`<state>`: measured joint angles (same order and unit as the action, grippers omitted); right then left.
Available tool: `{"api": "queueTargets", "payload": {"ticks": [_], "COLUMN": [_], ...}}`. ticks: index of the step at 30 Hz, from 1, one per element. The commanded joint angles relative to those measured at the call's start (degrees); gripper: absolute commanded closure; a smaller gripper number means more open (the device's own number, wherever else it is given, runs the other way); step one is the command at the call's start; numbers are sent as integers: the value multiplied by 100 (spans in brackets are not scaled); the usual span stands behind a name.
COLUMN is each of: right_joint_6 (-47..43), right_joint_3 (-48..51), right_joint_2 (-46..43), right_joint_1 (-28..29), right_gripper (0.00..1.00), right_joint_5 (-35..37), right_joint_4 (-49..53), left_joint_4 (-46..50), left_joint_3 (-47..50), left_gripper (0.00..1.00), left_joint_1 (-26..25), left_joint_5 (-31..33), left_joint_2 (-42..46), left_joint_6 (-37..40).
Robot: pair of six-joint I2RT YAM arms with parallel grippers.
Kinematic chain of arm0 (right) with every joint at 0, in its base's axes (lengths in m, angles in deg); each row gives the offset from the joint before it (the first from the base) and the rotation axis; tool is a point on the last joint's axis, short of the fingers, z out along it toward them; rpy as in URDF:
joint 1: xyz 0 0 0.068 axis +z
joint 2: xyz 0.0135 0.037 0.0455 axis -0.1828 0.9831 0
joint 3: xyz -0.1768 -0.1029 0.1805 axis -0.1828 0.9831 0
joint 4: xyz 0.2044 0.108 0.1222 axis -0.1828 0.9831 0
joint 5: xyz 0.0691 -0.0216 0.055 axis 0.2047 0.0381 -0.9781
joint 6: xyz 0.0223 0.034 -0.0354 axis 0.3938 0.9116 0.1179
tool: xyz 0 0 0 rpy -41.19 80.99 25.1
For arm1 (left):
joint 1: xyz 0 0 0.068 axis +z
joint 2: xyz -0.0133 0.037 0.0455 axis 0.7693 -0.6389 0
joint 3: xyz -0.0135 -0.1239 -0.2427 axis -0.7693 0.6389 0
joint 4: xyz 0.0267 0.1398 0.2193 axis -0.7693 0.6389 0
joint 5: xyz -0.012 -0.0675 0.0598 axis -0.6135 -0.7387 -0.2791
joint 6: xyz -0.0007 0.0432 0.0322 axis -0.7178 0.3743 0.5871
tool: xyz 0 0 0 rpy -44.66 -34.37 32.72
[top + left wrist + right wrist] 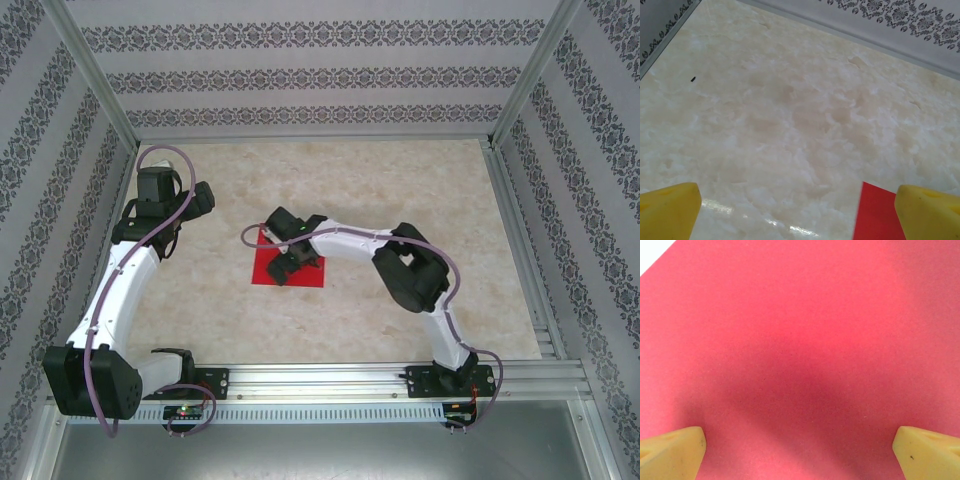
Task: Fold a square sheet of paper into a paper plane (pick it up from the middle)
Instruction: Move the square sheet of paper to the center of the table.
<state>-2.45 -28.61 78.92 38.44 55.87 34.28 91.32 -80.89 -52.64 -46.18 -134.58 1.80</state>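
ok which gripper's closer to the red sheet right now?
Right. The right gripper hangs open directly over the square sheet of paper. The left gripper, also open, is off to the sheet's left over bare table, one sheet corner at the edge of its wrist view.

From above, the right end effector (287, 263) hides the middle of the square sheet of paper (262, 268) from us; our left wrist view crops it.
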Motion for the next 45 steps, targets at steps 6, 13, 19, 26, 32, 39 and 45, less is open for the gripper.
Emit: {"api": "queueTargets", "payload": {"ticks": [6,13,19,26,32,39,45], "right_joint_6": [131,2681,3474,3559,3399,3072,3081], "right_joint_3": [574,2,-1067,-1388,-1049,511,780], "right_joint_2": [-911,-824,227,731,744,8,-671], "right_joint_1": [-659,-107,-63,-98,-89,-32,30], "right_gripper": [3,10,43,48,46,44,41], "right_joint_5": [167,312,297,14,-344,-550,-557], "right_joint_4": [852,-48,46,73,148,310,549], "left_joint_4": [184,202,235,191,174,139,138], "left_joint_3": [-224,-107,-94,-48,-55,-49,-58], "left_gripper": [0,0,0,0,0,0,0], "left_joint_1": [59,59,59,59,59,59,59], "left_joint_5": [-301,-420,-420,-441,-494,-598,-685], "left_joint_2": [-90,-62,-71,-106,-192,-245,-272], "left_joint_6": [-48,-71,-17,0,-2,0,-5]}}
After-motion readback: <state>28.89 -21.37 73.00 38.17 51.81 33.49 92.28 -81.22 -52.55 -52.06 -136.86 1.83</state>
